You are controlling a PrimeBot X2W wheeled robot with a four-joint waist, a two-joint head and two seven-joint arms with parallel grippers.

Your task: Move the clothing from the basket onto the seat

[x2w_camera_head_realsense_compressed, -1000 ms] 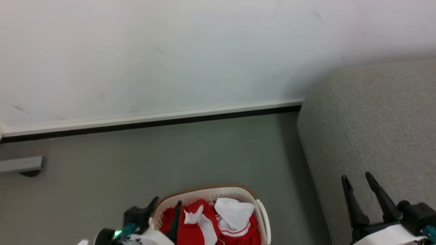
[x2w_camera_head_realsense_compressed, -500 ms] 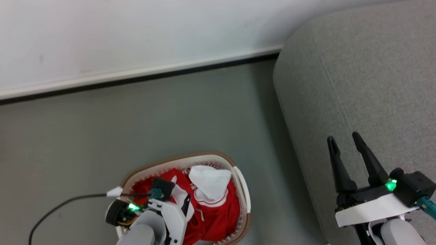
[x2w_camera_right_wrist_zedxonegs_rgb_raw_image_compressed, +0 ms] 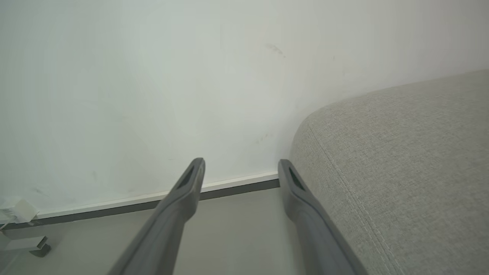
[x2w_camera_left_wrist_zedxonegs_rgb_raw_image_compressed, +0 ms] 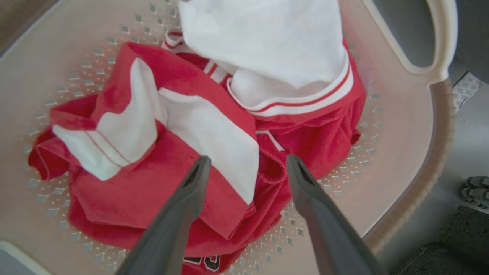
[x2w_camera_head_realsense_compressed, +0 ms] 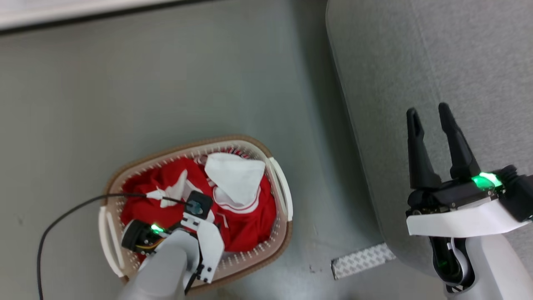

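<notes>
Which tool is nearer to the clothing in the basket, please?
Left. The left tool hangs open over the clothing in the basket; the right tool is apart, over the seat.

In the head view the left arm (x2w_camera_head_realsense_compressed: pixel 166 262) covered the near part of the basket (x2w_camera_head_realsense_compressed: pixel 254 252) and of the clothing (x2w_camera_head_realsense_compressed: pixel 250 225), and the left gripper (x2w_camera_left_wrist_zedxonegs_rgb_raw_image_compressed: pixel 244 162) was hidden under its wrist. The seat (x2w_camera_head_realsense_compressed: pixel 416 62) was cut off by the top and right edges. In the left wrist view, dark letters (x2w_camera_left_wrist_zedxonegs_rgb_raw_image_compressed: pixel 202 261) on the red fabric were cut by the bottom edge and not readable, and a grey thing (x2w_camera_left_wrist_zedxonegs_rgb_raw_image_compressed: pixel 475 189) at the right edge was too small to identify. In the right wrist view a white object (x2w_camera_right_wrist_zedxonegs_rgb_raw_image_compressed: pixel 17 210) was cut by the left edge.
</notes>
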